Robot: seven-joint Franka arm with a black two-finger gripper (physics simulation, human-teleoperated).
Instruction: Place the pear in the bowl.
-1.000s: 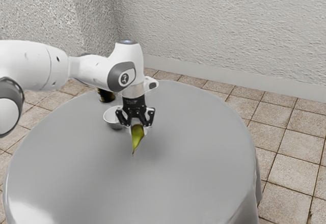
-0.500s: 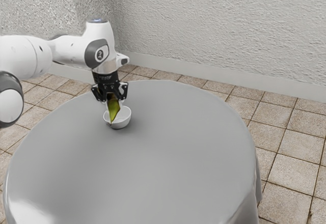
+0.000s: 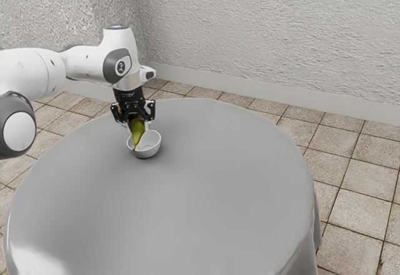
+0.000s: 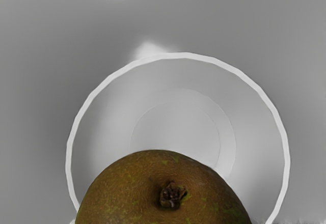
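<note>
My gripper [image 3: 136, 125] is over the bowl, shut on the pear [image 3: 137, 131], which hangs narrow end down. The pear's lower tip overlaps the near inside of the white bowl [image 3: 147, 153] in the exterior view; whether it touches the bowl cannot be told. In the wrist view the brown-green pear [image 4: 163, 188] shows its blossom end toward the camera, covering part of the bowl's inside. The round rim of the bowl [image 4: 284, 155] curves around it.
The bowl stands on a round table with a grey cloth [image 3: 206, 194], toward its far edge. A dark object [image 3: 120, 114] is partly hidden behind my gripper. A textured wall [image 3: 275, 37] rises beyond the tiled floor.
My hand has carried the pear toward the exterior view's left and over the bowl. In the last half second it shifted slightly, with the pear sitting a little higher in view.
</note>
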